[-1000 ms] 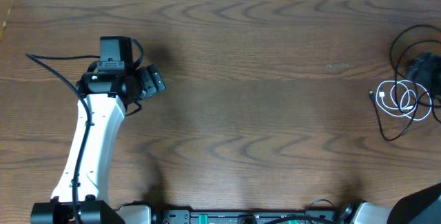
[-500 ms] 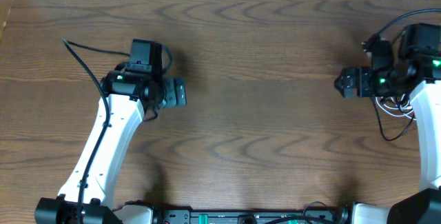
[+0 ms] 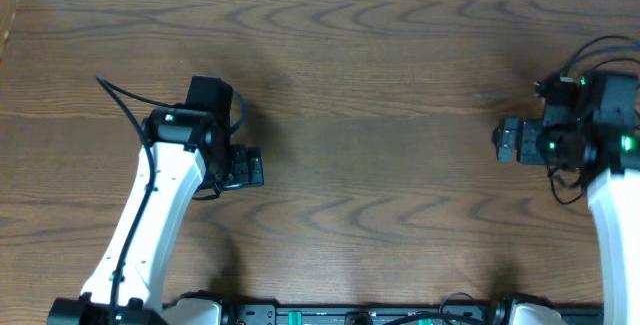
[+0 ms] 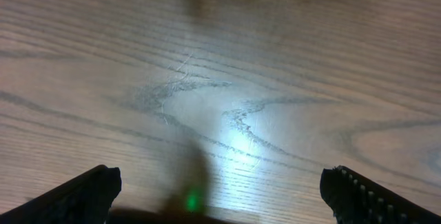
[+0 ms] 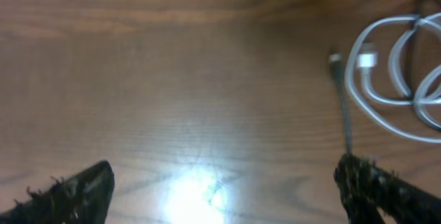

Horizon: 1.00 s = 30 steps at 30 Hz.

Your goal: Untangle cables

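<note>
Overhead looks straight down on the whole table (image 3: 380,85); both wrist views face its wood closely.

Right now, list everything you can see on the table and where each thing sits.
table: one, brown wood, fills every view.
white cable: one, white, coiled at the far right, by the right arm.
black cable: at least one, black, beside the white coil; the arm hides the full count.
left arm: one, white, left side.
right arm: one, white, right side.
left gripper: one, black, open over bare wood.
right gripper: one, black, open, next to the cables.
</note>
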Motion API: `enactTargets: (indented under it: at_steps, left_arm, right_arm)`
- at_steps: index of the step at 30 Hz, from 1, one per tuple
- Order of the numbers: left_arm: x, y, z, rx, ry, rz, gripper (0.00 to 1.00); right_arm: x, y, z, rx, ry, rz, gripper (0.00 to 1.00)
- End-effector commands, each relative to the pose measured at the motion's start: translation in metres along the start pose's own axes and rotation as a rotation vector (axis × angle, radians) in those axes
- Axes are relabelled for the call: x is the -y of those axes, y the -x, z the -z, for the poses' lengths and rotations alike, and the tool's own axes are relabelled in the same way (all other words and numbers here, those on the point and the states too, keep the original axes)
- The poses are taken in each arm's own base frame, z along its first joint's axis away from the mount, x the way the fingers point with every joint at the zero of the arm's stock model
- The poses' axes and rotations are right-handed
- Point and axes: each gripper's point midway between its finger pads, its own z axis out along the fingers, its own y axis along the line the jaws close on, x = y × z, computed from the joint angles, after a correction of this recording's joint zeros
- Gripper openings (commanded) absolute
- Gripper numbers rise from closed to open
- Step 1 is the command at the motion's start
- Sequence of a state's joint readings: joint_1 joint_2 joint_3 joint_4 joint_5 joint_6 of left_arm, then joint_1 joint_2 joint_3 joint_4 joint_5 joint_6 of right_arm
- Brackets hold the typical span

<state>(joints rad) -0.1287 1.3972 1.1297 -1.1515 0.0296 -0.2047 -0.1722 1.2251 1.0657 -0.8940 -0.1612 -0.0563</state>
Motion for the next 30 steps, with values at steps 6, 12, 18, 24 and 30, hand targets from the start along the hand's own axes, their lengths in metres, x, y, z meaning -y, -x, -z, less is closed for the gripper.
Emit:
enactTargets:
  at_steps: [6, 12, 18, 24, 30]
  left_arm:
    - [0.008, 0.005, 0.006, 0.055, -0.058, -0.013, 0.99]
    - [0.01, 0.007, 0.006, 0.064, -0.068, -0.013, 0.99]
    - [0.011, 0.013, 0.006, 0.089, -0.075, -0.013, 0.99]
    - [0.012, 0.017, 0.007, 0.103, -0.078, -0.013, 0.99]
    - [0.012, 0.017, 0.007, 0.104, -0.079, -0.013, 0.99]
  right_arm:
    - [0.022, 0.064, 0.038, 0.396, -0.116, -0.044, 0.84]
    - [0.094, 0.089, 0.053, 0.543, -0.335, -0.315, 0.01]
    - [0.148, 0.092, 0.037, 0.474, -0.422, -0.401, 0.01]
    - [0.194, 0.085, 0.007, 0.358, -0.518, -0.472, 0.01]
    - [0.207, 0.038, -0.055, 0.11, -0.538, -0.489, 0.01]
